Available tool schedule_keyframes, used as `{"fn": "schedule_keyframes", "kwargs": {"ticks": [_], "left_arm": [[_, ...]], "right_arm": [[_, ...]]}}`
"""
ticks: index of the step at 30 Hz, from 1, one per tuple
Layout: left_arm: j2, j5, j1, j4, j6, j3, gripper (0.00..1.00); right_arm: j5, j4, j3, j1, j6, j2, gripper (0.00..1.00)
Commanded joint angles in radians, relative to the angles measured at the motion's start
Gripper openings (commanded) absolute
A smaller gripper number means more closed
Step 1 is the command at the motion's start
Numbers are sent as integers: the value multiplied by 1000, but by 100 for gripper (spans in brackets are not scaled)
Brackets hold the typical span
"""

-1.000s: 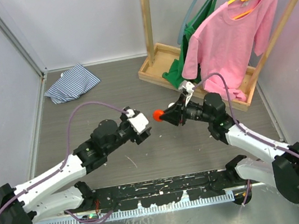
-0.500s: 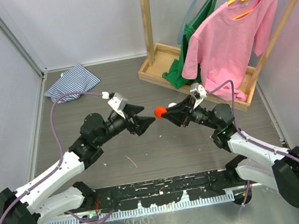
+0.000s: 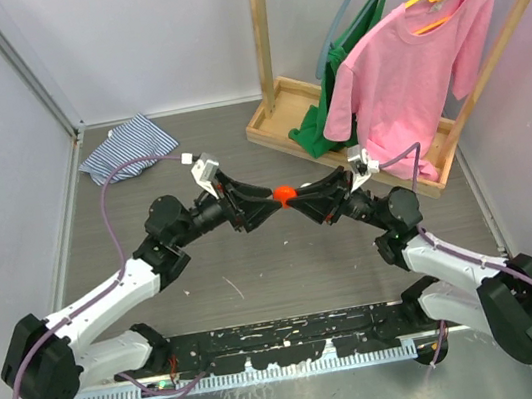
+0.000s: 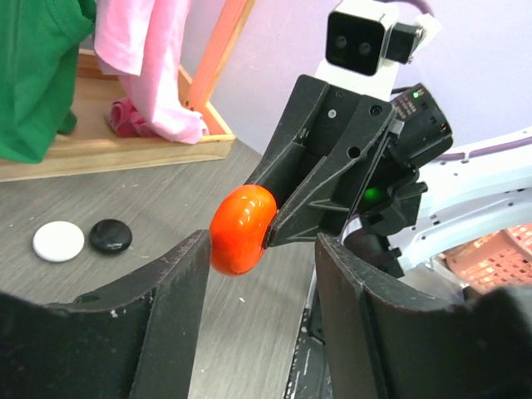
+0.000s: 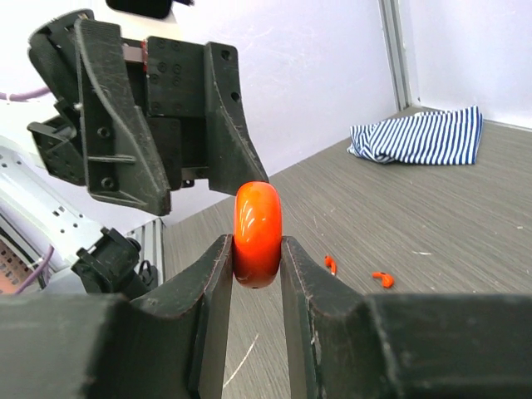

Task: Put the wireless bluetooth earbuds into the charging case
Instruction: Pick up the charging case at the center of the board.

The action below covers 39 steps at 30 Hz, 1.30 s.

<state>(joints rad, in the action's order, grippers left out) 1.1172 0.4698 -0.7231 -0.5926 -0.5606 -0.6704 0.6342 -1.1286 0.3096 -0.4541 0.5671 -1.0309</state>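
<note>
Your right gripper (image 5: 256,249) is clamped on one orange-red puck (image 5: 258,224), held on edge between its two fingers and up off the table (image 5: 465,216). Your left gripper (image 4: 258,283) faces it tip to tip with its jaws spread wide. The puck sits at the mouth of that gap, close against one finger, though the left wrist view doesn't let you tell whether they touch. From above, the two grippers meet over the middle of the table with the single puck between them. As for the earbuds (image 5: 330,264), you can count two tiny red-orange ones lying on the table beyond the right fingers. They are near each other, between the gripper and the one striped cloth (image 5: 420,137) at the far wall. The left wrist view gives you two more pucks on the table, one white puck (image 4: 58,241) and one black puck (image 4: 110,236), just beside each other near the base of the wooden rack (image 4: 116,150). That rack carries one pink shirt (image 3: 407,66) and one green garment (image 3: 348,45).
</note>
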Motion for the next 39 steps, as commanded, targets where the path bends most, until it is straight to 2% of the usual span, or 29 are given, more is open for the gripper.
{"fn": "schedule_keyframes", "kwargs": {"ticks": [1,9,26,32,39], "left_arm": [[23,76,26,-194,-106,5,52],[67,129,47,-258,-172,1,45],[82,216,49,-245,-158,-32,27],[31,252,48,-37,-19,-88,17],[-42,262,48,268,184,-161,14]], "right_arm": [[21,-151,3,0,60,-10,5],[49,-240,-1,-1,119,-37,5],[110,-268,17,0,138,-69,7],[183,-196,45,-1,109,-68,16],[282,-66,95,0,35,-57,30]]}}
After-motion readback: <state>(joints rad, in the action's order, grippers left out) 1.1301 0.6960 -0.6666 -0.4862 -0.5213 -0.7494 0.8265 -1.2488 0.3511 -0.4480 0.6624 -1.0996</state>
